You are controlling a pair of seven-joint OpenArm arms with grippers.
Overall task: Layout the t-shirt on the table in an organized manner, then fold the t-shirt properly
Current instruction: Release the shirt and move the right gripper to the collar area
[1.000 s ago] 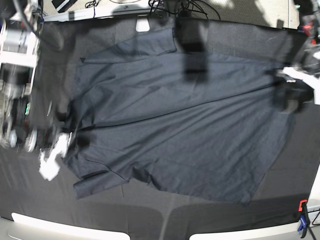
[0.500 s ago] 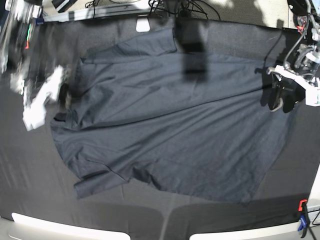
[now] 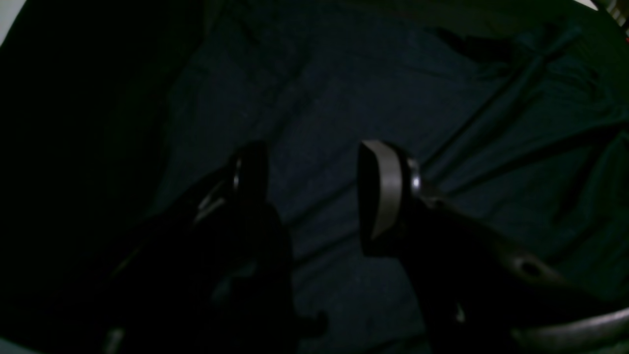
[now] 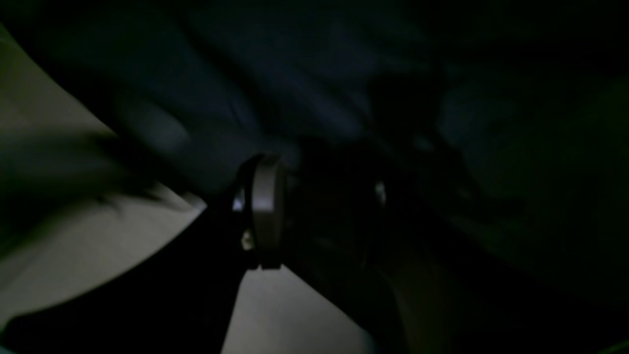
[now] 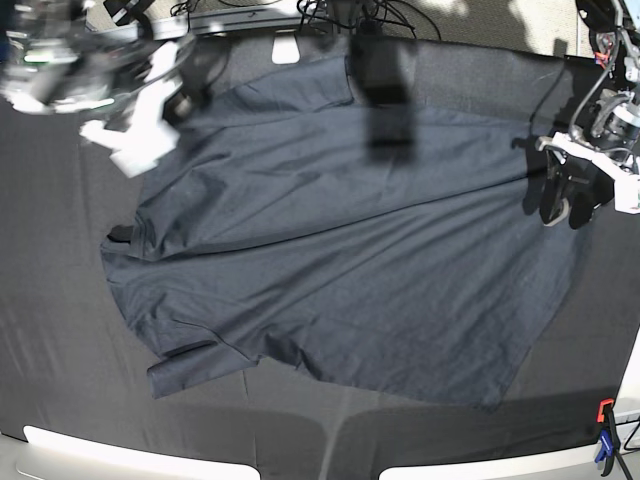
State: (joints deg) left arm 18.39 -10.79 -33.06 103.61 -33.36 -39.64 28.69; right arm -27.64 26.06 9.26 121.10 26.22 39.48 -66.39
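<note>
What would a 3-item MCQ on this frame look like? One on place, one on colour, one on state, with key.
1. Where is the left gripper in the base view?
A. over the shirt's middle
B. at the t-shirt's right edge
C. off the table

2. What colour is the t-shirt?
A. white
B. red
C. dark navy-charcoal

3. How do the left gripper's fingers stand?
A. apart, nothing between them
B. shut on a sleeve
C. out of view

Key: 1 B, the base view shows it at the shirt's right side. 2 C, the cloth is dark bluish grey on the black table. 3 A, the left wrist view shows a clear gap with shirt fabric lying below.
</note>
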